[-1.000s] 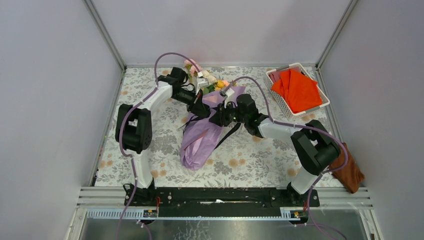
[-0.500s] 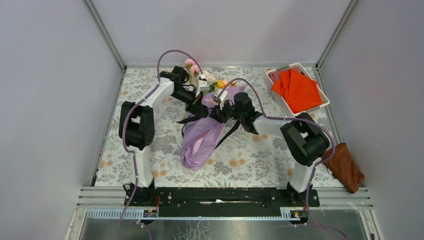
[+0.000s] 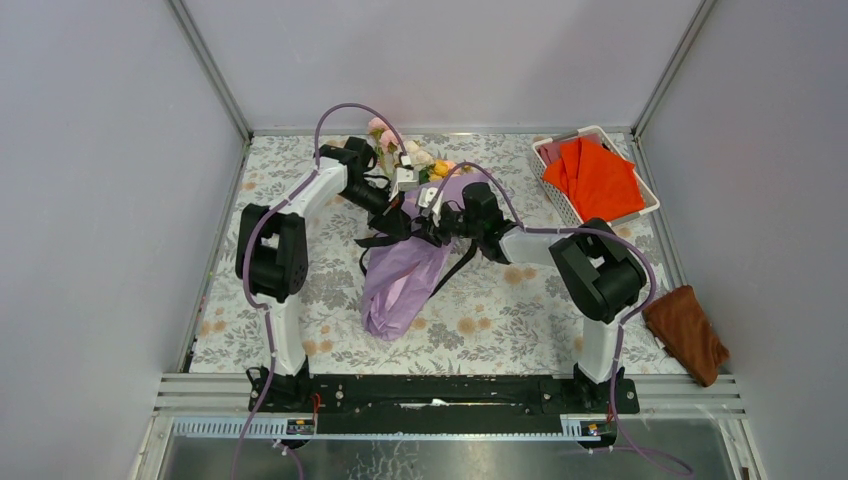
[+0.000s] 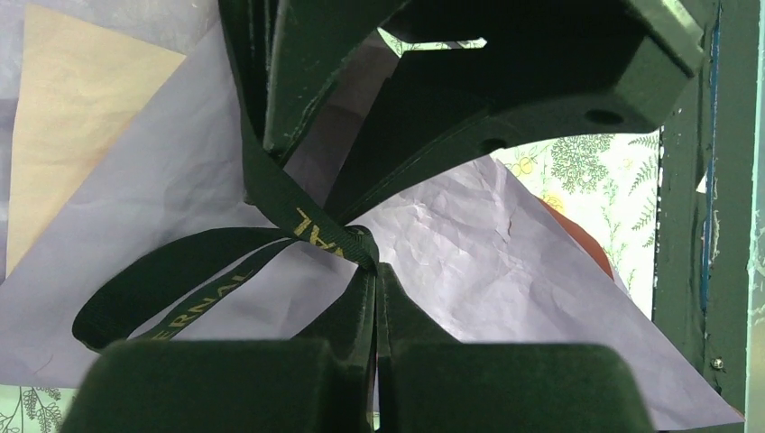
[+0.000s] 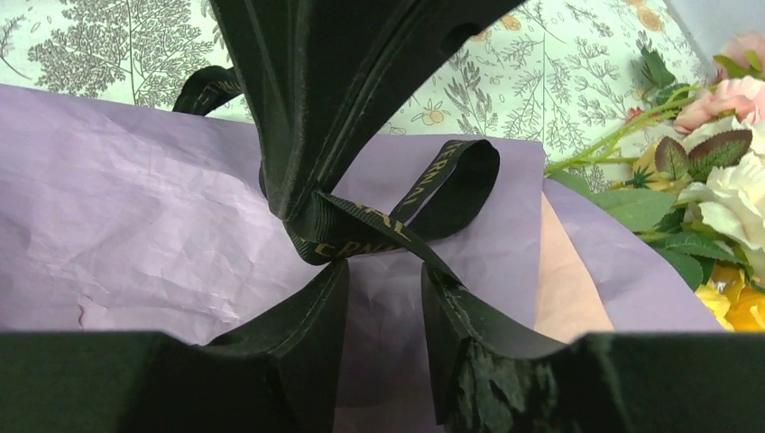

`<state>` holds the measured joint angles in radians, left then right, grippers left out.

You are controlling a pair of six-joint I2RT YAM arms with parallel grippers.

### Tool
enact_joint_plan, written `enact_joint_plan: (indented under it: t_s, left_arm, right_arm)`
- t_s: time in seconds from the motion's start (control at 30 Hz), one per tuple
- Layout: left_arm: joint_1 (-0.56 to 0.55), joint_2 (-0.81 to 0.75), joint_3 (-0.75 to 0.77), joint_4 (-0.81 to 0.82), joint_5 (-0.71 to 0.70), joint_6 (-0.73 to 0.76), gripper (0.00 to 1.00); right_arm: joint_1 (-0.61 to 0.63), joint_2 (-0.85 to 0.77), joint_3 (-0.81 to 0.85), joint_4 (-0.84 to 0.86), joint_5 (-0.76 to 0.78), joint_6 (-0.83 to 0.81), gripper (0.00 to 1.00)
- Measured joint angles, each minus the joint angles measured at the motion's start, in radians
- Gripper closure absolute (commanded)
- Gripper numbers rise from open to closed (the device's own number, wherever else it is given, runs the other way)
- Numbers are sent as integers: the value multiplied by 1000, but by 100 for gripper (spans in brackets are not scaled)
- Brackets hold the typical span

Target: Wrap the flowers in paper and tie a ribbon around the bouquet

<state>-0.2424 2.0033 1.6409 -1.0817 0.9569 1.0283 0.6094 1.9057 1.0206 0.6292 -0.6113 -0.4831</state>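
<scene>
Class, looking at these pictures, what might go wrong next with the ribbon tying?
1. The right tool is open, so only the left tool pinches the ribbon; its loose loops may slip undone.
2. A hard pull might tear the crumpled paper under the crossing.

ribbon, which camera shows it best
Right wrist: the ribbon fills the middle, its loop and crossing clear against the paper. Left wrist shows it close too, but partly hidden. Top external shows only thin black strands.
</scene>
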Motion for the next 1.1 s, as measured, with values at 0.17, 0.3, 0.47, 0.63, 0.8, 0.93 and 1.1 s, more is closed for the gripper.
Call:
enact_joint_plan:
  t_s: [0.17, 0.3, 0.47, 0.63, 0.8, 0.93, 1.1]
  left_arm:
    - [0, 0, 0, -11, 0, 25, 100]
    - [0, 0, 1, -18, 0, 40, 100]
    - [0, 22, 29, -37, 1, 45, 100]
    - [0, 37, 50, -43, 8, 45, 100]
    - [0, 49, 64, -49, 16, 44, 100]
    - [0, 50, 64, -49, 24, 44, 100]
    - [-3, 50, 64, -49, 31, 45, 100]
  right_arm:
    - [0, 9, 19, -18, -18, -64, 50]
    - [0, 10, 27, -9, -31, -81, 57]
    - [0, 10, 25, 38, -37, -76, 55]
    - [4, 10, 25, 41, -50, -90, 52]
    - [5, 10, 24, 24, -67, -111, 53]
    - [7, 10, 22, -2, -83, -124, 55]
    - [13, 10, 22, -14, -89, -127, 62]
